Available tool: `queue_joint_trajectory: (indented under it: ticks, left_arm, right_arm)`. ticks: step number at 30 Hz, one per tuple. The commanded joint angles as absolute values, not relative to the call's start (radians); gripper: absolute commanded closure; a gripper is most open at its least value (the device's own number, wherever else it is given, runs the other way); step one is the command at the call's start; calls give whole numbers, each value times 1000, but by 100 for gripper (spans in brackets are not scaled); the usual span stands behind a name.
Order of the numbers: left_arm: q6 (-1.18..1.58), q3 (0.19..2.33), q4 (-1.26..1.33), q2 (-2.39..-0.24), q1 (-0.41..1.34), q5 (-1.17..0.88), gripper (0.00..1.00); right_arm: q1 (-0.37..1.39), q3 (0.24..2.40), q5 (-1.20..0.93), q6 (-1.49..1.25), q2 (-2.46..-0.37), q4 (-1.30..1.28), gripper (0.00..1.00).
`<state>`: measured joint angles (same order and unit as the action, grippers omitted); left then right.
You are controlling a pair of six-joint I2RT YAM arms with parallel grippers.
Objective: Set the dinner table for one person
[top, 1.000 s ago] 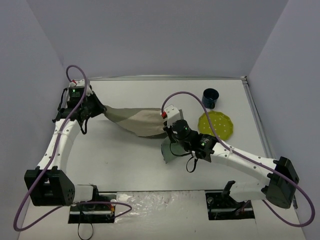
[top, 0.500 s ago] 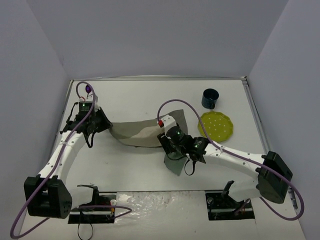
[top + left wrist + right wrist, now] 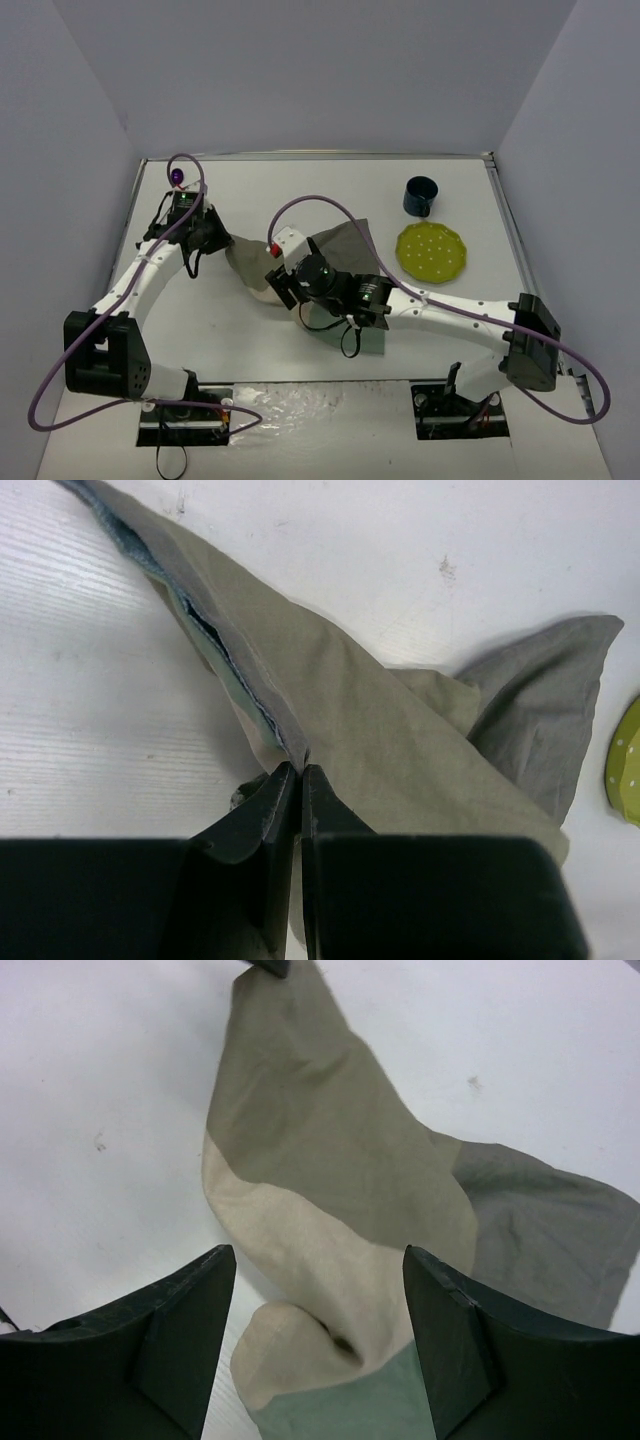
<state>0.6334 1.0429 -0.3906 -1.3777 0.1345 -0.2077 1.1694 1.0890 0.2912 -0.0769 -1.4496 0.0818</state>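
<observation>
A grey, green and beige patchwork cloth [image 3: 345,245] lies bunched in the middle of the white dinner table [image 3: 250,190]. My left gripper [image 3: 222,240] is shut on a raised fold at the cloth's left end; in the left wrist view the jaws [image 3: 300,768] pinch the olive cloth [image 3: 380,730]. My right gripper [image 3: 283,287] hovers open over the cloth's beige and green folds [image 3: 330,1140], its fingertips [image 3: 215,1265] either side with nothing held. A yellow-green dotted plate [image 3: 431,251] and a dark blue cup [image 3: 421,196] stand at the right.
The plate's rim [image 3: 625,770] shows at the right edge of the left wrist view. The table's metal rim [image 3: 320,155] and the enclosure walls bound the back and sides. Both arms' purple cables loop above the cloth.
My right gripper has opened, let go of the cloth and moved left. My left gripper has lowered its end of the cloth, and the cloth has gone from stretched to bunched.
</observation>
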Motion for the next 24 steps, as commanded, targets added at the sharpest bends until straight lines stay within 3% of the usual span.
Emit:
queue_joint_trajectory:
  ticks: [1,5,10,16,18,22,24]
  left_arm:
    - [651,1100,-340,-1335,140,-200,100]
    - [627,1105,-364,-1296,140,-182,100]
    - [575,1085,-501,-1204,139,-128,100]
    - [501,1025,-669,-1049,133,-9,99]
    - [520,976,-665,-1017,133,-14,87]
    - [563,905,-637,-979,120,15,46]
    - [567,911,-628,-980,105,30,32]
  right_arm:
    - [1198,1128,296,-50,-1522,148,37]
    - [1199,1103,250,-68,-1550,166,37]
    - [1159,1039,347,-120,-1500,168,37]
    - [943,953,285,-234,-1376,138,33]
    - [876,953,267,-244,-1368,124,32]
    - [719,1019,138,-262,-1416,114,30]
    - [652,1067,63,-261,-1460,111,30]
